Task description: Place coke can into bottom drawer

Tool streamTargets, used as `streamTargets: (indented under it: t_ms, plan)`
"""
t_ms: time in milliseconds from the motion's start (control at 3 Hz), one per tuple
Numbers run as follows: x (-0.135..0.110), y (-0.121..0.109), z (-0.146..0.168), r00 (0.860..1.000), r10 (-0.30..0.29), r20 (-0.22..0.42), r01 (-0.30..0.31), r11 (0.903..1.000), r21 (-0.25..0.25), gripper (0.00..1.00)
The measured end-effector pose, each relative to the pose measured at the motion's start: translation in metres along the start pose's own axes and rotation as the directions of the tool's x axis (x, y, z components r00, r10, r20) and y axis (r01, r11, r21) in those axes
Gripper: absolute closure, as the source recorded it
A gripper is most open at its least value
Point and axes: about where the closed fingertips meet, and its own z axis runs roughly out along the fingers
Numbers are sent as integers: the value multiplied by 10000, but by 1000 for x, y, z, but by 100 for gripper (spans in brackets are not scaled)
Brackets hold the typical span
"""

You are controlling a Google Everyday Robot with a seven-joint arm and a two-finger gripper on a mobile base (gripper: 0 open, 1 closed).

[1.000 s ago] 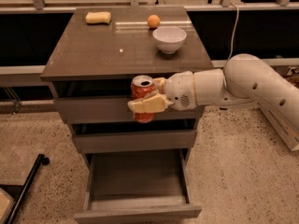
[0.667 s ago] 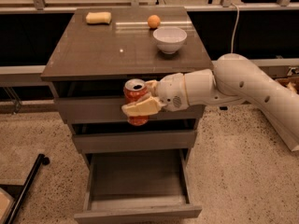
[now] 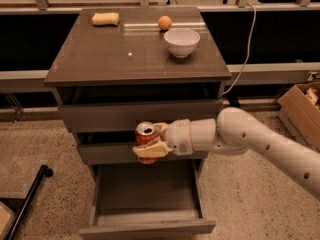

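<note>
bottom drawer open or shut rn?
Open: the bottom drawer is pulled out, its tray floor in view. The gripper holds the coke can upright above it, before the middle drawer front.

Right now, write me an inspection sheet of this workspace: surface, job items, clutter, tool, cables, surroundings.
Surface: grey-brown cabinet top, flat, carrying three loose items.
Job's things: coke can held upright in the air, level with the middle drawer front; bottom drawer pulled open below it.
Clutter: yellow sponge, orange and white bowl, all toward the back of the top.
Tool: tool shut on the coke can, in front of the cabinet, above the open drawer.
Cables: white cable running down past the cabinet's right rear side.
Surroundings: speckled floor; cardboard box at right; black wheeled bar at lower left.
</note>
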Motion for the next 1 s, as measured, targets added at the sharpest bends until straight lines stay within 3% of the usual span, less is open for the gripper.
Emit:
streamTargets:
  t_ms: [333,667,1000]
  plan:
    - [71,-13,9,9995,142,275,-157,9983,570,100]
    - [116,-32,7,9797,1171,1626,-1265,9908,482,100]
    - [146,-25,24,9639,1855,1911,-1910,9815,104,100]
